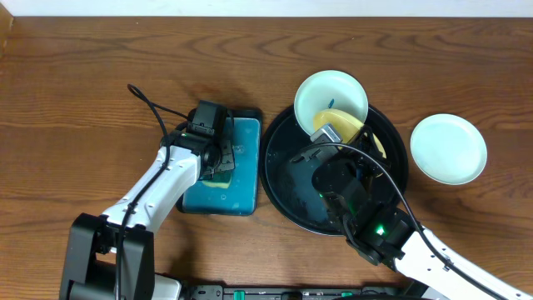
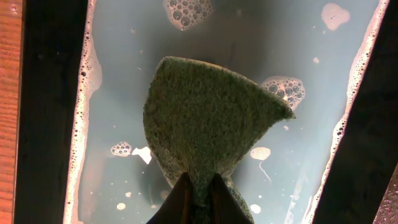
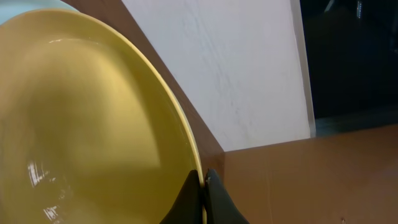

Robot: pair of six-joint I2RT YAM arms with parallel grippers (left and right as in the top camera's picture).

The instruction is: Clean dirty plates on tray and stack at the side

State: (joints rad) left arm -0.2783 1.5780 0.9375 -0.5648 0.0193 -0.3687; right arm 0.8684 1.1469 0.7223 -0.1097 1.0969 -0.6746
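Right gripper (image 3: 203, 182): clamped on the rim of the yellow plate (image 3: 81, 124); plate is held tilted over the round tray.
Left gripper (image 2: 199, 190): pinched shut on a green sponge (image 2: 205, 124), held over soapy water.
Round tray (image 1: 283, 183): black, mid-table, under the right arm.
Rectangular tray (image 1: 248, 179): just left of the round tray, nearly touching; teal inside, shallow water.
Far mint plate (image 1: 331, 90): at the round tray's far rim, partly covered by the yellow plate; whether it sits fully inside cannot be told.
Side mint plate (image 1: 448, 148): on the table right of the round tray, apart from it.
Suds (image 2: 186, 11): scattered patches on the water.
Smears: none made out on the yellow plate's face.
Step (judged): sponge is being loaded before the yellow plate is wiped.
Doing it well: sponge should be brought flat to the plate face; light pressure, strokes toward the gripped rim so the plate is not levered out; drips to be caught over a tray.
Writing: none readable; no brand or label seen.
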